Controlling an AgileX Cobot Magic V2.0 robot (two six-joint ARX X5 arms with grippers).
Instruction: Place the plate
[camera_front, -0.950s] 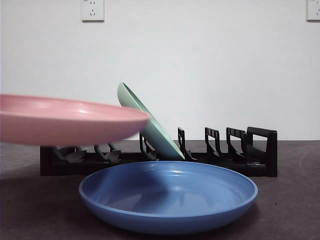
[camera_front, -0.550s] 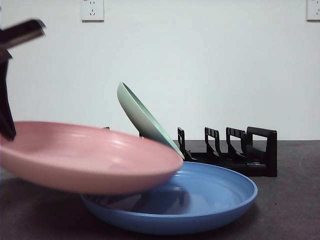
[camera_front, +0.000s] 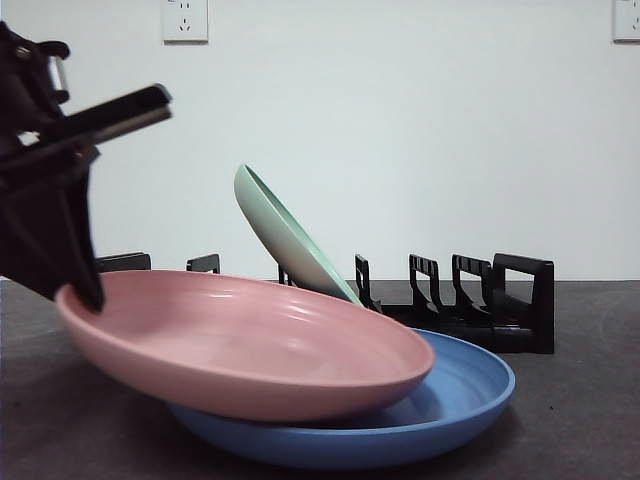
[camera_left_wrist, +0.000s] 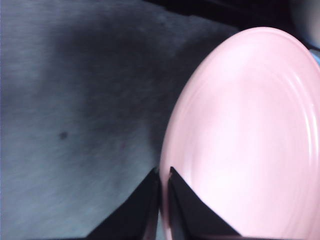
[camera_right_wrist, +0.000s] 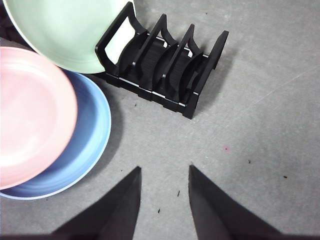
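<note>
My left gripper (camera_front: 80, 290) (camera_left_wrist: 163, 172) is shut on the rim of a pink plate (camera_front: 245, 345) (camera_left_wrist: 245, 135) (camera_right_wrist: 30, 115). The pink plate is tilted and lies over the left part of a blue plate (camera_front: 440, 385) (camera_right_wrist: 90, 130) on the table. A pale green plate (camera_front: 290, 240) (camera_right_wrist: 60, 30) leans in a slot of the black dish rack (camera_front: 480, 300) (camera_right_wrist: 165, 65) behind them. My right gripper (camera_right_wrist: 164, 170) hangs open high above the table, to the right of the plates, holding nothing.
The rack's right-hand slots (camera_front: 440, 280) stand free. Dark grey tabletop (camera_right_wrist: 250, 125) stretches to the right of the rack and plates. Wall sockets (camera_front: 185, 20) sit on the white wall behind.
The left gripper has come in from the left and lowered the pink plate rightward, from level above the table down onto the blue plate.
</note>
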